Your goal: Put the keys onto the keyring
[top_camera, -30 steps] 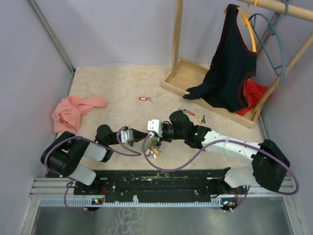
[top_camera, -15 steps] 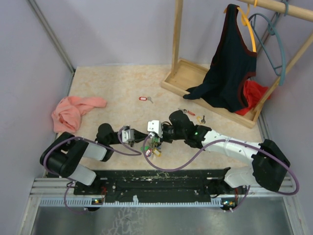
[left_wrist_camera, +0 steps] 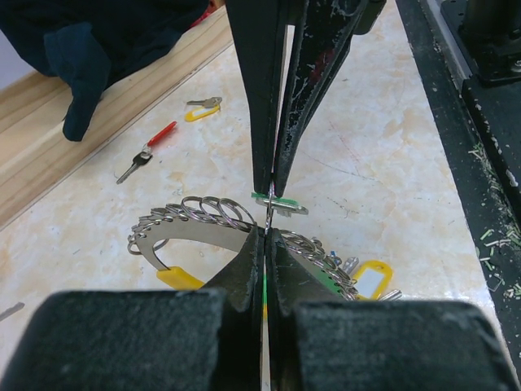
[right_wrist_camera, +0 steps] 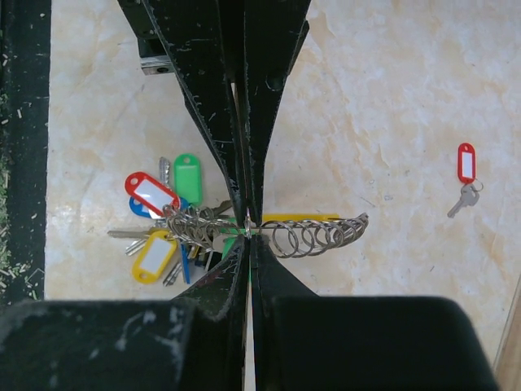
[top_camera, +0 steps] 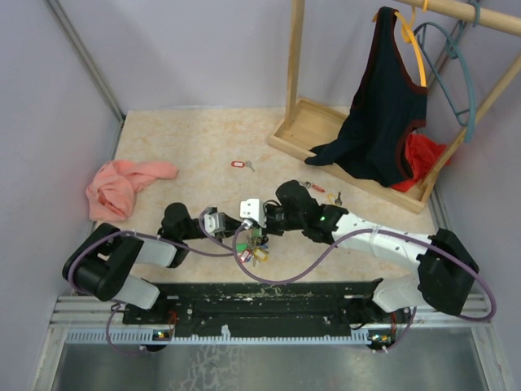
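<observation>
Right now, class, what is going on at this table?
The left fingers and right fingers meet tip to tip at the large thin silvery metal keyring, which carries a bunch of coloured-tagged keys. Both are shut: the left on the ring itself, the right close against them. A red-tagged silver key lies loose farther back.

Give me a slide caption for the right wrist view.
Both shut, the left gripper and right gripper meet tip to tip at the keyring; a red-tagged key lies loose.
</observation>
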You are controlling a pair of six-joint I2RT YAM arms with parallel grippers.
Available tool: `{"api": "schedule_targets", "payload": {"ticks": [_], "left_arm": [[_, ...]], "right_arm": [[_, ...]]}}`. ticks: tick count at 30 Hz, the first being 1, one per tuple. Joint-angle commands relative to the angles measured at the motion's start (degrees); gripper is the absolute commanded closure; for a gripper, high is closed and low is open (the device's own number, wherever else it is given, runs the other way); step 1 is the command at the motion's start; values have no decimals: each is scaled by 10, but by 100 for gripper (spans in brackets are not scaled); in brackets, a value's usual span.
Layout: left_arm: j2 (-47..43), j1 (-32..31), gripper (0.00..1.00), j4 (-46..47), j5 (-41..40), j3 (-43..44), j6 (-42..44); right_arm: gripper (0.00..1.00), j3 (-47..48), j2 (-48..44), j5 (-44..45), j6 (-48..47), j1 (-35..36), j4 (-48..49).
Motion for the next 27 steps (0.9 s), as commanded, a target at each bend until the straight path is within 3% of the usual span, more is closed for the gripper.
{"api": "schedule_targets", "payload": {"ticks": [1, 12, 21, 27], "left_arm": [[-14, 0, 100, 52, -13, 4, -39], [17, 3, 100, 166, -4, -9, -112], [33, 4, 100, 256, -57, -26, -204], [31, 3, 100, 241, -79, -29, -216]], "right_arm": [[100, 27, 8, 1, -10, 12, 2], [100, 9, 15, 43, -20, 15, -5], [100, -6, 20, 89, -32, 30, 7], [100, -27, -3, 110, -33, 35, 33]]}}
